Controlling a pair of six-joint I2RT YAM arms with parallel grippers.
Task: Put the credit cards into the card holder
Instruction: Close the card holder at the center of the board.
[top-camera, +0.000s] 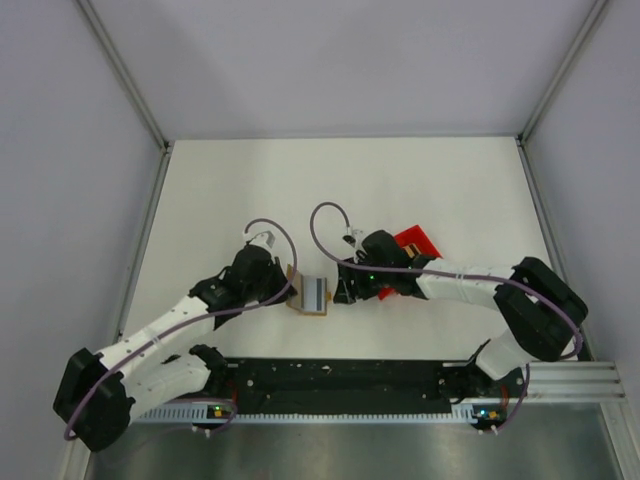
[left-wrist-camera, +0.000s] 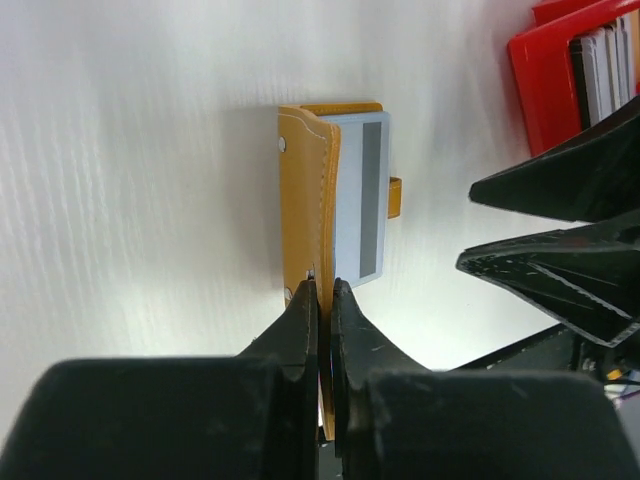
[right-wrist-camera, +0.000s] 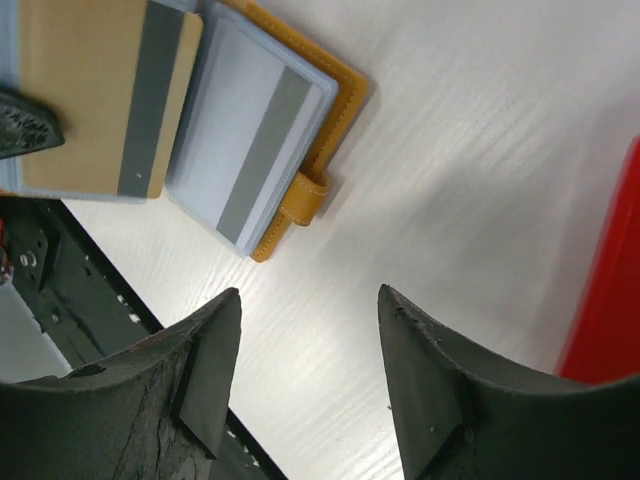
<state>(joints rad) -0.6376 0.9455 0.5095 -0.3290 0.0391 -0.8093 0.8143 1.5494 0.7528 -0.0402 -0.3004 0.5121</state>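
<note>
The orange card holder (left-wrist-camera: 303, 190) lies open on the white table between the two arms (top-camera: 310, 293). One of its leaves stands up on edge, and my left gripper (left-wrist-camera: 323, 290) is shut on that leaf's near end. A light blue plastic sleeve (left-wrist-camera: 358, 190) with a grey stripe lies flat in the holder (right-wrist-camera: 250, 150). The raised leaf (right-wrist-camera: 100, 90) shows tan with a grey stripe in the right wrist view. My right gripper (right-wrist-camera: 310, 292) is open over bare table just right of the holder's tab (right-wrist-camera: 300, 200), with nothing between its fingers.
A red raised-rim tray (left-wrist-camera: 545, 90) sits to the right of the holder, with several cards (left-wrist-camera: 603, 68) standing in it. It shows behind the right wrist (top-camera: 415, 243). The black base rail (top-camera: 340, 378) runs along the near table edge.
</note>
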